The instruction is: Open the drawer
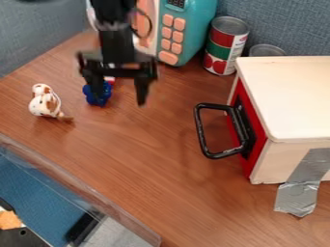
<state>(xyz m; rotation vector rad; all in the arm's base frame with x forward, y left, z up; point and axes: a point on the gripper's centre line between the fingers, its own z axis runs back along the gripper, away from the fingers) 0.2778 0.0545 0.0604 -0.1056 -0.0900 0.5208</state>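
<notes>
Black gripper (118,99) at ten o'clock, fingers apart, presumably to admit the drawer handle (200,130) at three o'clock, while silver tape (297,195) at four o'clock likely anchors the cabinet (293,96).

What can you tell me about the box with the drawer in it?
The box stands upright at the right of the table, cut off by the view's edge. It looks like pale wood, with a smooth, flat top. Its red front faces left and carries a black, bar-like handle that sticks out; the drawer appears shut. Silver-grey tape runs down one side onto the table. The gripper is well away from it.
</notes>
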